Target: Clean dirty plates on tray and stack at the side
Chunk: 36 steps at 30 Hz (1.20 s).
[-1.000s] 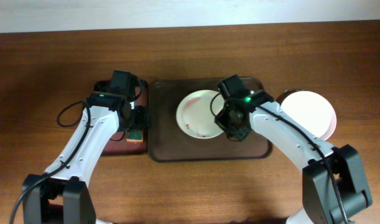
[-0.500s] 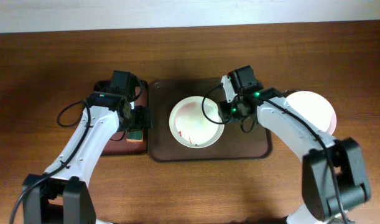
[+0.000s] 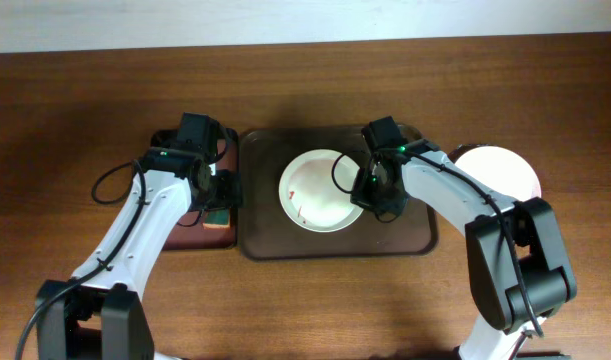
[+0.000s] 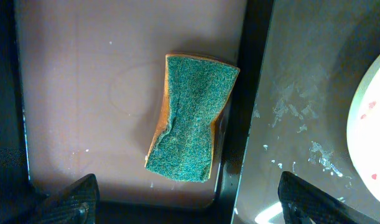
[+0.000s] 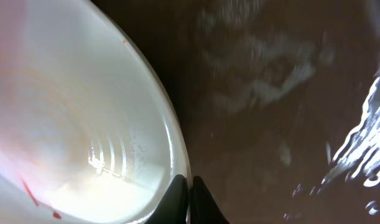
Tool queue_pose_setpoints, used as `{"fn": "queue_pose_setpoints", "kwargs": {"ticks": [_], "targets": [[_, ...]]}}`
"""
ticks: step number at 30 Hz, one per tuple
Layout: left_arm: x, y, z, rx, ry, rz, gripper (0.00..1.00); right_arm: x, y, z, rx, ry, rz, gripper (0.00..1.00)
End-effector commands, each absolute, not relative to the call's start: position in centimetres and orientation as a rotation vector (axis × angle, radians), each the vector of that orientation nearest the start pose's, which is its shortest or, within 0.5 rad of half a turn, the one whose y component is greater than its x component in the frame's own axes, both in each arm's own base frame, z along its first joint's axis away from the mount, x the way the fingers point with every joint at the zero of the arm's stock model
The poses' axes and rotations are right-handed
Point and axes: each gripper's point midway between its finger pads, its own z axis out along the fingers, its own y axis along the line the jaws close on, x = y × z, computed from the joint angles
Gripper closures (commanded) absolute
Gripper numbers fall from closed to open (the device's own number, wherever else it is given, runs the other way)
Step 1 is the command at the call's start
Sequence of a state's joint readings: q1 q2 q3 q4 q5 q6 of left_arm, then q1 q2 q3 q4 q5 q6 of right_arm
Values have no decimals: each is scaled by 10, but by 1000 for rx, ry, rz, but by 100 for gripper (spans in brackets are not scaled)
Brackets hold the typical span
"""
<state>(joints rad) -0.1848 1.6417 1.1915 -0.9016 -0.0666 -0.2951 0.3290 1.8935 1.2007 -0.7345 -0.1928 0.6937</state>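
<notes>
A white plate [image 3: 318,190] with thin red streaks lies on the dark brown tray [image 3: 265,235]. My right gripper [image 3: 373,195] is shut on the plate's right rim. In the right wrist view the fingertips [image 5: 188,188] pinch the rim of the plate [image 5: 71,124] above the wet tray [image 5: 289,124]. A plain white plate [image 3: 500,175] sits on the table to the right of the tray. My left gripper [image 3: 219,193] is open and empty, hovering over a green sponge [image 4: 190,118]; its fingertips [image 4: 190,202] are wide apart. The streaked plate's edge [image 4: 373,124] shows at the right.
The sponge [image 3: 220,217] lies in a narrower reddish-brown tray [image 4: 84,93] with a black rim, directly left of the dark tray [image 4: 295,124]. The bare wooden table [image 3: 85,100] surrounds both trays.
My right gripper has shifted along the plate's right rim, up and then back down. The plate slid slightly left on the tray. The left arm has not moved.
</notes>
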Motion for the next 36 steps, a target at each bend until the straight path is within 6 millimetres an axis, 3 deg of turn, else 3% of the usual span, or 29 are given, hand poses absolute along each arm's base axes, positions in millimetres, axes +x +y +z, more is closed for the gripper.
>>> {"fn": "queue_pose_setpoints", "kwargs": {"ticks": [1,3,5,6,8,10,13,19,23,26,29,31,36], "targets": [[340,-53,95,-166,2879,3,10,328,149,6,624,3067,384,68],[340,-53,95,-166,2879,3,10,336,135,3,622,3022,263,61],[340,-53,95,-166,2879,3,10,342,127,3,607,2989,190,61],[340,-53,95,-166,2879,3,10,343,128,3,570,2992,194,74],[340,-53,95,-166,2879,3,10,340,134,3,515,3008,201,89],[340,-53,95,-166,2879,3,10,334,142,2,478,3022,199,96],[340,-52,95,-166,2877,8,10,333,145,2,466,3026,198,96],[341,-53,73,-177,2856,-1,22,331,144,2,467,3034,191,96],[345,-53,58,-177,2856,0,21,331,144,2,468,3035,190,96],[350,-42,44,-217,2879,-14,20,330,143,2,468,3037,188,96],[356,-39,45,-133,2874,-158,20,330,143,2,470,3037,186,96],[353,-45,38,107,2891,-222,20,330,143,2,471,3037,187,96],[350,-45,10,101,2959,-225,35,330,143,2,471,3037,187,96]]}}
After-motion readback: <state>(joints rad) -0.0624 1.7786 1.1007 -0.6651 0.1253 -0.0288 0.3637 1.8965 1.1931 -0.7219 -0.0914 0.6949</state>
